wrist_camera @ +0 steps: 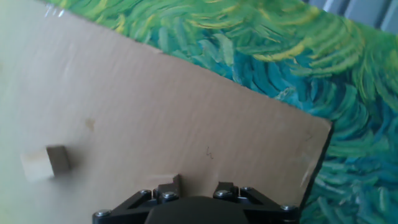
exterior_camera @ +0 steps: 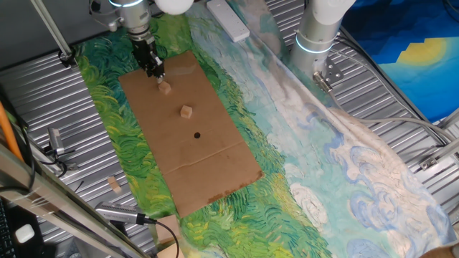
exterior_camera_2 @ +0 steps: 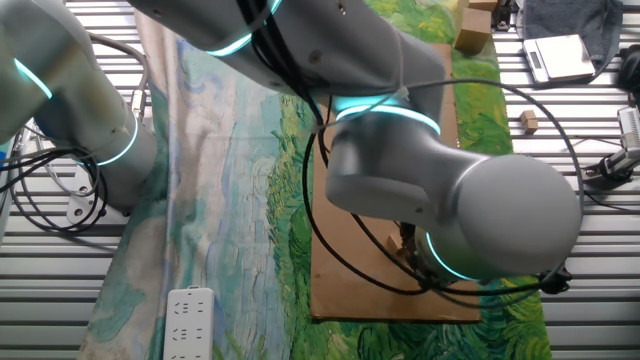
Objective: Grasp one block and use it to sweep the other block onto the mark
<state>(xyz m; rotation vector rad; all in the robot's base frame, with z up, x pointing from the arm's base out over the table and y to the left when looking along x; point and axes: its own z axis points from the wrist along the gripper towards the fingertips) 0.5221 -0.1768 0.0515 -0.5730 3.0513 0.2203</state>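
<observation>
Two small wooden blocks lie on the brown cardboard sheet (exterior_camera: 215, 161): one block (exterior_camera: 165, 87) near its far end and the other block (exterior_camera: 186, 111) closer to the middle. The mark (exterior_camera: 197, 135), a tiny black dot, sits just in front of the second block. My gripper (exterior_camera: 156, 73) hangs low over the far end of the sheet, right beside the first block and apart from it. In the hand view the gripper (wrist_camera: 196, 184) is open with bare cardboard between its fingertips, and a block (wrist_camera: 46, 163) lies off to the left. The other fixed view hides the gripper behind the arm.
The cardboard lies on a green and blue painted cloth (exterior_camera: 301, 143). A spare wooden block (exterior_camera: 113, 185) rests off the sheet on the metal table beside the cloth's left edge. A white power strip (exterior_camera: 228, 19) lies at the back, and a second arm's base (exterior_camera: 319, 32) stands at the right.
</observation>
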